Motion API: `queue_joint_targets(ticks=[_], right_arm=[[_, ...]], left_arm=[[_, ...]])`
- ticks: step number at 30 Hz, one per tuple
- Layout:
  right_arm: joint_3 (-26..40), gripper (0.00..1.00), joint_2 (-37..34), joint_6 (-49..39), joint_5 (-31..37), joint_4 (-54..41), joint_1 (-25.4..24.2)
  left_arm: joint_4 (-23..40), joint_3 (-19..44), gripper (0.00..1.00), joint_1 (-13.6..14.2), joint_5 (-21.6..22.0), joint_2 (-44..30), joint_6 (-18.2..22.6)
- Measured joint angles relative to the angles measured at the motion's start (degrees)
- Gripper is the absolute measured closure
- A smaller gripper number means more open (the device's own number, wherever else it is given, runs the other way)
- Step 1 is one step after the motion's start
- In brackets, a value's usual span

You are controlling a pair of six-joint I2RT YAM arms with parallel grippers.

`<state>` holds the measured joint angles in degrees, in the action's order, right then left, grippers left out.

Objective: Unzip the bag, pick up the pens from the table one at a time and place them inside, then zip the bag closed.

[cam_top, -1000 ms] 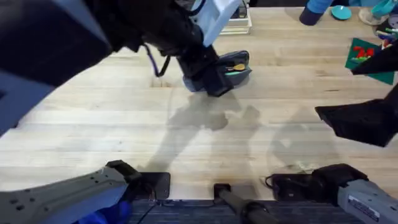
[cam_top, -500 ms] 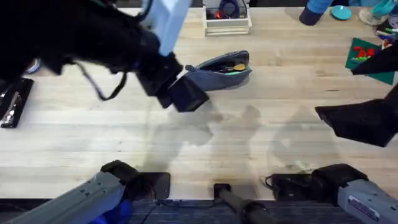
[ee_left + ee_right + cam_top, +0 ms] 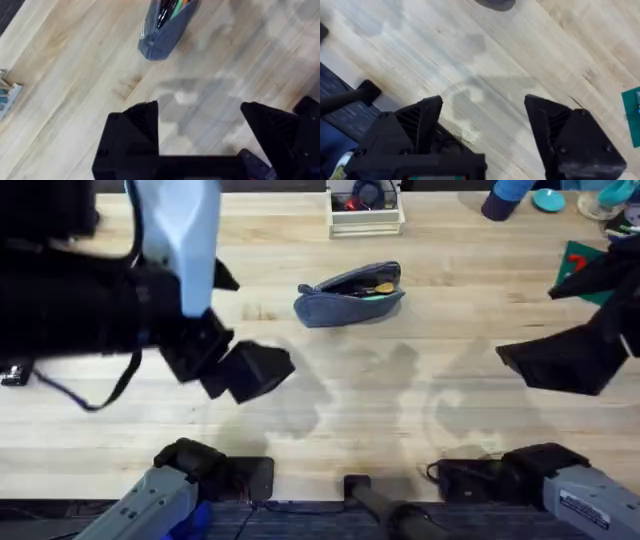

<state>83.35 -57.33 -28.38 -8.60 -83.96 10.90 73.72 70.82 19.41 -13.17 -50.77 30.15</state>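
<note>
Over bare planks, my left hand [image 3: 200, 132] hangs with its fingers spread wide and nothing between them; seen from overhead it sits well to the left of the bag [image 3: 349, 293], clear of it. My right hand [image 3: 485, 130] is likewise spread and empty, held above the table [image 3: 400, 410] on the right side, also well apart from the bag.

Out from there, the bag lies on its side near the far middle of the table, its zipper parted along the top. Through the opening I can make out pens [image 3: 376, 290] inside, green and orange among them. I see no loose pen on the wood, so I judge the filling done and the closing next. That calls for one hand to pin the fabric at an end while the other finds the small pull tab, which I cannot pick out.

Beyond the bag stands a white tray box [image 3: 366, 218]. No writing is readable anywhere.
</note>
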Motion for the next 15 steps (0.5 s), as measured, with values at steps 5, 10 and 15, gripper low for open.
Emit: queue_joint_targets(ticks=[5,10,15], right_arm=[[-0.02,0.004,-0.43,0.02,0.00,0.07,0.00],[-0.02,0.003,-0.43,0.02,0.00,0.08,0.00],[-0.02,0.003,-0.43,0.04,0.00,0.09,0.00]], left_arm=[[-4.08,-6.86,0.005,-3.81,-3.50,4.56,2.91],[-8.31,-14.52,0.005,-8.78,-8.58,6.23,5.91],[-11.19,-19.79,0.005,-14.46,-13.85,6.21,9.28]])
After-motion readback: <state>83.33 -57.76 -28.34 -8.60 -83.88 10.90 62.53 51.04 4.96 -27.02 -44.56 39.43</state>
